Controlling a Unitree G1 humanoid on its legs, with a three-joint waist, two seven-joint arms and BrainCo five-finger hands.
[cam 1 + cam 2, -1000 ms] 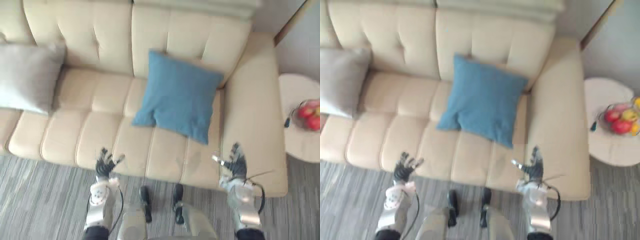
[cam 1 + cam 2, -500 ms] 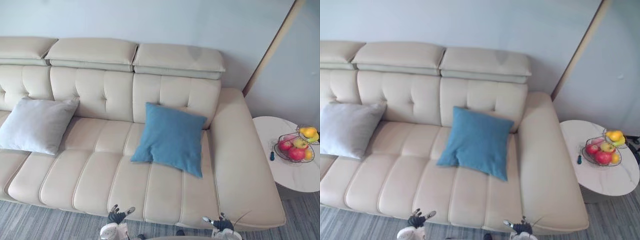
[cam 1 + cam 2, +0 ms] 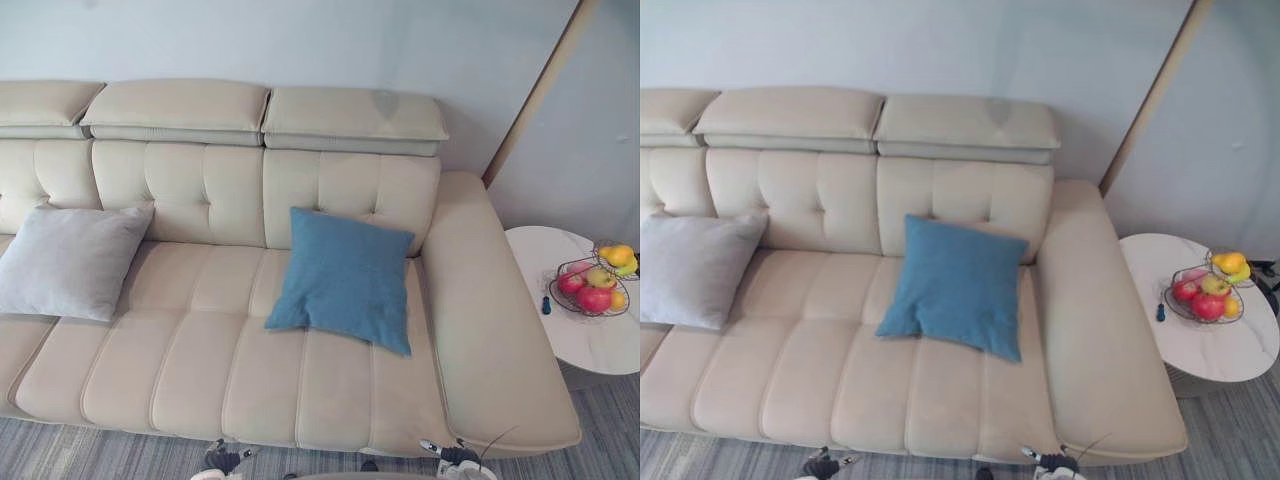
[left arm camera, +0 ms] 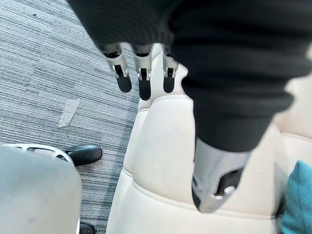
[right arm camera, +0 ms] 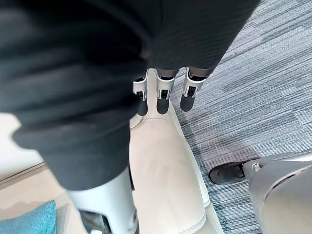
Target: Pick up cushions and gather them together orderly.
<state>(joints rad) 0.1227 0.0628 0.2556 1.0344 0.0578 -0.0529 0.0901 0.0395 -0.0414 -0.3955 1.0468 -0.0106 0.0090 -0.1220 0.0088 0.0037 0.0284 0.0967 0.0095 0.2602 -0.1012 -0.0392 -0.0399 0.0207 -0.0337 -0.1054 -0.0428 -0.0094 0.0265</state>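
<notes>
Against the wall (image 3: 300, 40), the cream sofa (image 3: 200, 345) carries both cushions: the blue cushion (image 3: 345, 278) leans on its backrest right of centre and the grey cushion (image 3: 68, 260) lies at its left end, well apart. A round table (image 3: 570, 345) with a fruit basket (image 3: 592, 288) stands beside the sofa's right arm. At the sofa's front edge, the left hand (image 4: 144, 83) and right hand (image 5: 163, 95) have relaxed, extended fingers and hold nothing.

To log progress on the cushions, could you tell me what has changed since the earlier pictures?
The camera has moved: the view has lifted, showing more of the sofa and leaving the left hand and right hand at its bottom edge. Nothing was taken hold of; both hands stay open. The blue cushion and grey cushion lie where they were.
</notes>
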